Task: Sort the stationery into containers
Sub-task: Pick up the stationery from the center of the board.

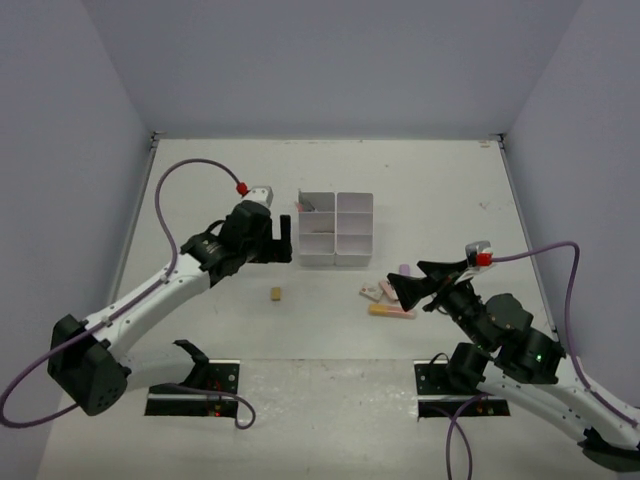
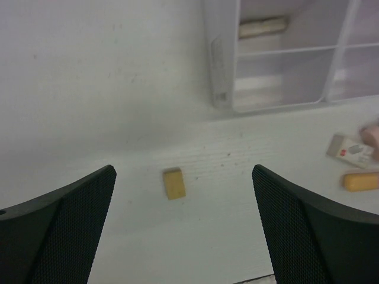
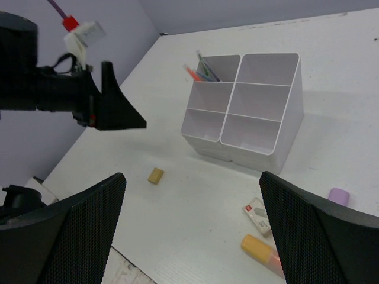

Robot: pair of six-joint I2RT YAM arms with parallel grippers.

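At mid-table, container: one small white rectangular plastic organizer (image 1: 335,228), six square compartments in two columns of three, upright on the white table (image 1: 200,180)
Far-left compartment: two thin pens (image 3: 200,70) show, one orange and one grey, leaning towards the far corner; whether more stand behind them I cannot tell
Left column, middle compartment: one pale oblong piece (image 2: 263,26) lying on the floor, too blurred to name
Left gripper (image 1: 282,240): jaws spread fully wide, nothing held; it hangs just beside the organizer's left wall, apart from it
Loose on the left: one small tan block eraser (image 2: 173,183), lying flat and alone in front of the organizer's near-left corner, apart from it; in the left wrist view it lies on the table in the gap between the two black mesh-textured fingers (image 2: 71,225), touching neither
Right gripper (image 3: 192,177): jaws equally wide, nothing held; it sits over the table near the organizer's near-right corner
Loose on the right: four pieces counted across the views, namely one white eraser in a printed sleeve (image 3: 257,214), one pink block beside it, one stubby orange marker (image 3: 260,248) and one small lilac rounded piece (image 3: 339,196); the eraser and marker lie near each other, the lilac piece further right, none touching the organizer
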